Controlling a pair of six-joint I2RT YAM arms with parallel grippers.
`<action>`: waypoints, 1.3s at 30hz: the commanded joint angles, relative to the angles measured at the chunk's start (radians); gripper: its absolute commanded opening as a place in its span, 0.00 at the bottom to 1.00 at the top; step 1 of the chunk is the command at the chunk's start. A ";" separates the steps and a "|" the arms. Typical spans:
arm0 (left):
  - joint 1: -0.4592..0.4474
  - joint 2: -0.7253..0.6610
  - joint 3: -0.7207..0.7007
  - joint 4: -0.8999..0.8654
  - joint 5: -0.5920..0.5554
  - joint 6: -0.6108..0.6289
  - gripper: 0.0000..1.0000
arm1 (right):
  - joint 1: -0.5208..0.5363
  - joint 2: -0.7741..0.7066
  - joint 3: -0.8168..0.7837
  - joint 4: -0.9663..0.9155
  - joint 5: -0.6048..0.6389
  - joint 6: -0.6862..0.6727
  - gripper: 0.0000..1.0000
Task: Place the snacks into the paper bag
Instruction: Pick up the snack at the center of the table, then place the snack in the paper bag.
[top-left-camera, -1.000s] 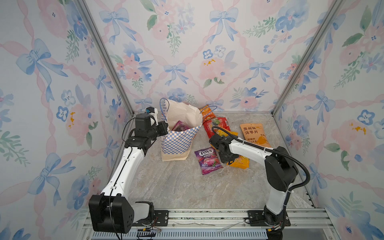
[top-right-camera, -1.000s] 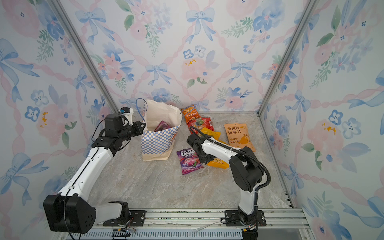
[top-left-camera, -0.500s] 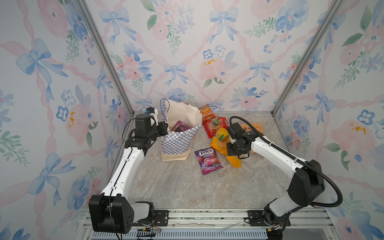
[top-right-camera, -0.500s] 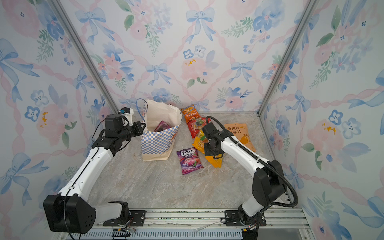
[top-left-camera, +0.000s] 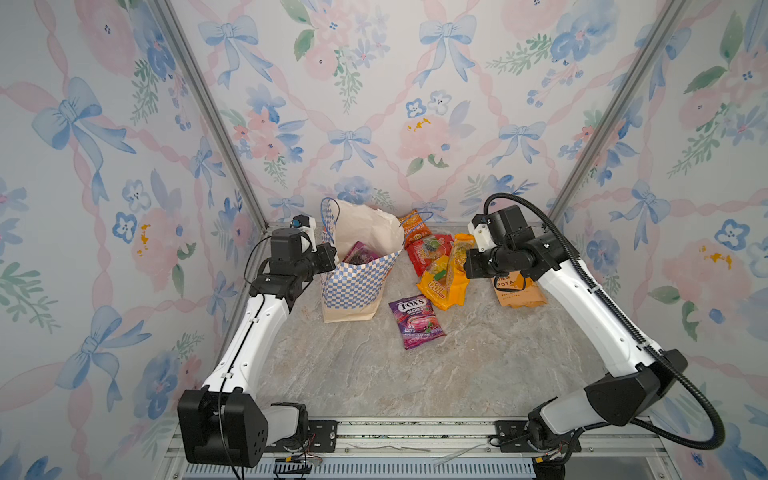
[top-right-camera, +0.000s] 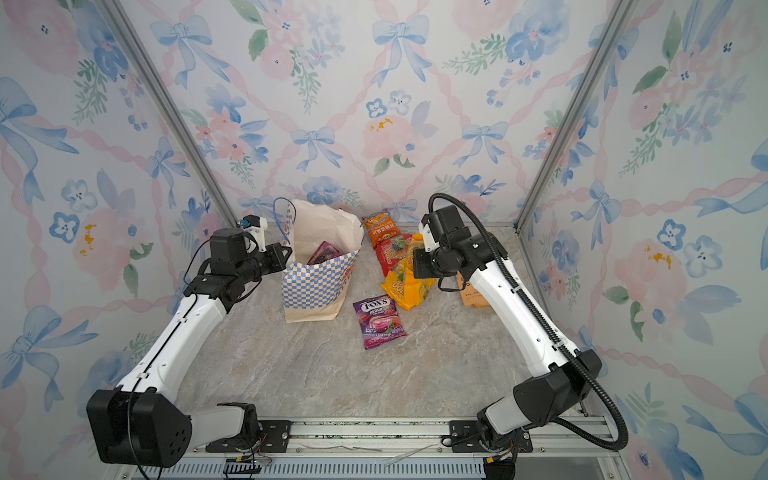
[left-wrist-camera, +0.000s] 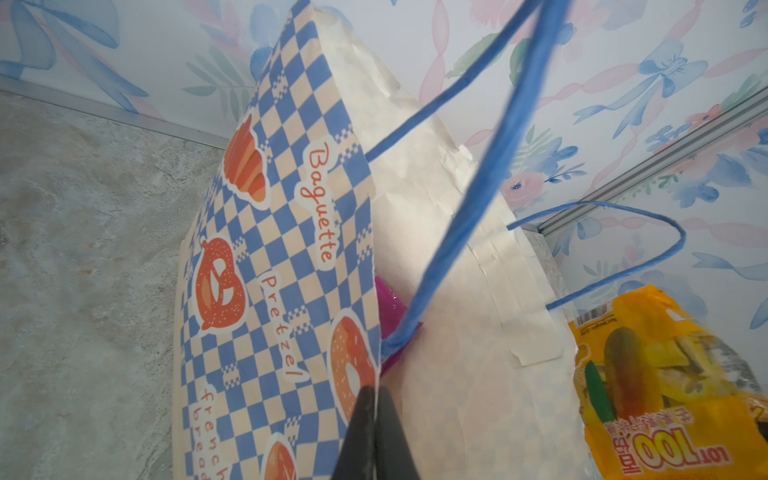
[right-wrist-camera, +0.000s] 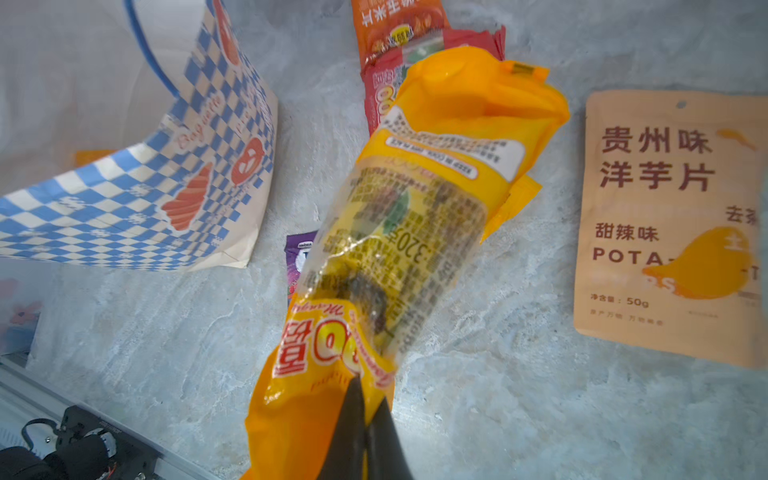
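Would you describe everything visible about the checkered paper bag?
The paper bag is blue-and-white checkered with orange pastry pictures, a cream base band and inside, and thin blue cord handles. It stands open toward the back of the marbled table. The left hand pinches its rim; a purple packet and something orange sit inside.

The paper bag (top-left-camera: 353, 286) stands at about 11 o'clock on the table (top-left-camera: 374, 374), with a purple packet (top-left-camera: 360, 254) and something orange inside it. A candy packet (top-left-camera: 417, 322) lies flat at the bag's 4 o'clock, just beside its base. At the bag's 3 o'clock a snack packet (right-wrist-camera: 415, 232) hangs from the right gripper (right-wrist-camera: 365, 399); its lower end may touch the table. Two back packets (top-left-camera: 428, 253) lie at its 2 o'clock, seemingly overlapping. A pouch (top-left-camera: 517, 291) lies flat at its 3 o'clock. The left gripper (left-wrist-camera: 372, 395) pinches the bag's rim at 9 o'clock.
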 joint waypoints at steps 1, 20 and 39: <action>-0.004 -0.007 -0.008 -0.004 0.003 0.021 0.00 | -0.009 -0.055 0.120 -0.016 -0.013 -0.043 0.00; -0.007 0.004 0.009 -0.003 0.030 0.007 0.00 | 0.045 0.123 0.565 0.120 -0.086 -0.060 0.00; -0.011 0.014 0.015 -0.003 0.034 0.019 0.00 | 0.189 0.423 0.851 0.384 -0.112 -0.161 0.00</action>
